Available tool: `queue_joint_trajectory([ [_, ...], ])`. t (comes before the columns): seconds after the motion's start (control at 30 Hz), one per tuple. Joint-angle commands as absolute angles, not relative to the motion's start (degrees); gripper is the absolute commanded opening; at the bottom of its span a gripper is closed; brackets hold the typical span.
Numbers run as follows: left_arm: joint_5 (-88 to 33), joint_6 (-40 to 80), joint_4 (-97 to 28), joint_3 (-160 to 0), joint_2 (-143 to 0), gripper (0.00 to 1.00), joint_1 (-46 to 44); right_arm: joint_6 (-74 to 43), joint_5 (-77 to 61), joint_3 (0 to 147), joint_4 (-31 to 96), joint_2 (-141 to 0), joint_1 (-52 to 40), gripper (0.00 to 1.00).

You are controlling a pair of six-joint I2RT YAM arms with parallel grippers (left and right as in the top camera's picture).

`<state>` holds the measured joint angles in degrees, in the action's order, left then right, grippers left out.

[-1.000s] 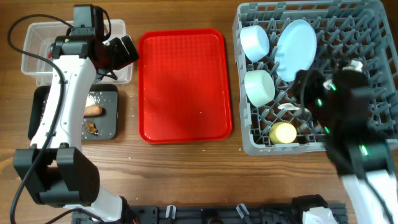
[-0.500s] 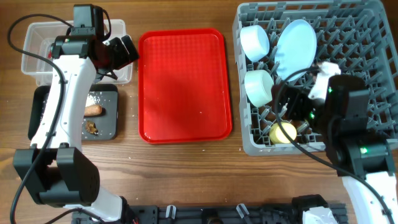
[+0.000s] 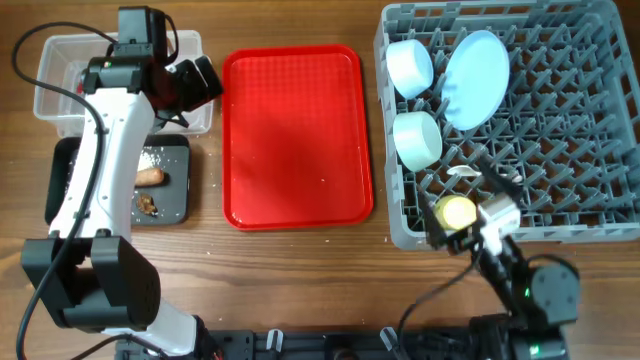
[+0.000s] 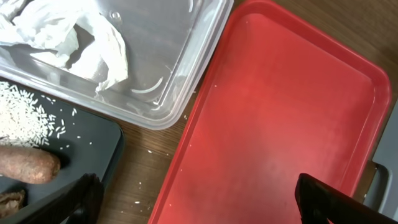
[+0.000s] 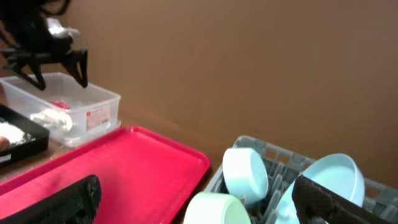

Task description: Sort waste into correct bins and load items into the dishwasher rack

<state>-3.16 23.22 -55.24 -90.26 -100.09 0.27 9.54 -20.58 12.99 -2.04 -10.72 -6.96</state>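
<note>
The grey dishwasher rack [image 3: 600, 232] holds the pale blue plate [image 3: 476, 66], two bowls [image 3: 409, 66] [image 3: 417, 140], a yellow cup [image 3: 457, 211] and a white spoon [image 3: 462, 172]. My right gripper [image 3: 455, 232] [image 5: 196, 205] stands open and empty at the rack's front edge, near the cup. In the clear tub [image 3: 60, 60] lie crumpled white paper [image 4: 68, 31] and a red wrapper [image 5: 59, 104]. The black tray [image 3: 175, 205] carries a sausage piece [image 3: 151, 177], rice [image 3: 155, 157] and dark crumbs [image 3: 148, 204]. My left gripper [image 3: 205, 80] [image 4: 199, 199] hangs open and empty between the tub and the red tray.
The flat red serving tray [image 3: 295, 135] lies bare between the bins and the rack. A few rice grains [image 4: 149, 202] dot the wooden table beside the black tray. Black cables trail by the left arm and the right arm's base.
My right arm has pulled back from above the rack's middle to the rack's front edge, near the cup. The left arm has not moved.
</note>
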Motion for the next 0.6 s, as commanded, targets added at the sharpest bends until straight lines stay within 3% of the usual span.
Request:
queue_joint_trajectory([
  [0.0, -3.81, 23.18, -55.13, -89.95, -100.51, 1.00, 0.23, 10.31, -21.30, 7.60, -2.52, -2.00, -6.90, 1.00],
  [0.17, -3.81, 23.18, -55.13, -89.95, -100.51, 1.00, 0.23, 10.11, -21.23, 3.73, -2.74, -0.14, -6.94, 1.00],
  [0.3, -3.81, 23.18, -55.11, -89.95, -100.51, 1.00, 0.23, 1.80, -16.86, 0.69, -3.62, -0.14, -6.94, 1.00],
  [0.57, -3.81, 23.18, -55.13, -89.95, -100.51, 1.00, 0.23, 1.48, -13.76, 0.27, -1.28, -0.14, -7.05, 1.00],
])
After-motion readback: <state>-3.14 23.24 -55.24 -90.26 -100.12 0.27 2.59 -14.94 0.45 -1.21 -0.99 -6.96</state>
